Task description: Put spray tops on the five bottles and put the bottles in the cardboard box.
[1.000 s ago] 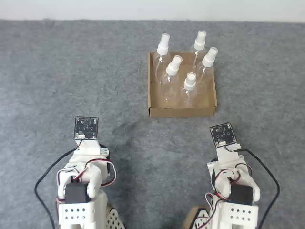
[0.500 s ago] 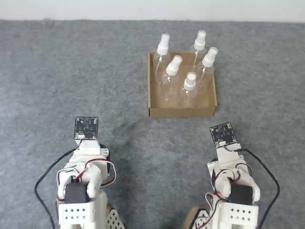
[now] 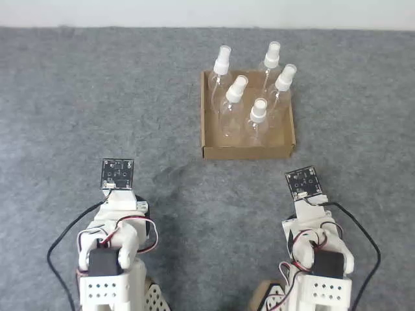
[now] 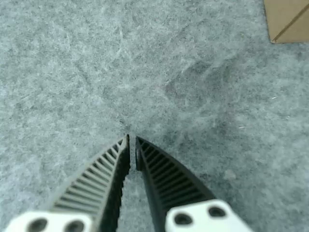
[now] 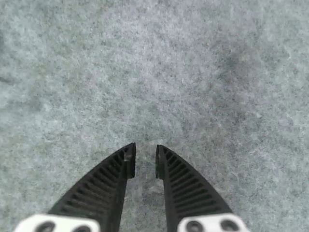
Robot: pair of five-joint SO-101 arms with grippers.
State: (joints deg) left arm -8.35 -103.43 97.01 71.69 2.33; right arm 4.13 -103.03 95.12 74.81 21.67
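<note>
Several clear bottles (image 3: 235, 110) with white spray tops (image 3: 259, 110) stand upright inside the cardboard box (image 3: 246, 153) at the back, right of centre. A corner of that box (image 4: 289, 19) appears in the left wrist view. My left gripper (image 4: 132, 139) hangs over bare grey carpet, shut with its tips touching and nothing held. My right gripper (image 5: 145, 149) also hangs over carpet, its fingers almost together with a narrow gap and nothing between them. Both arms, left (image 3: 117, 227) and right (image 3: 314, 236), sit folded back at the front edge, well short of the box.
Grey carpet (image 3: 97, 97) covers the whole table. A pale wall strip runs along the far edge (image 3: 207, 13). Cables loop beside each arm's base (image 3: 61, 240).
</note>
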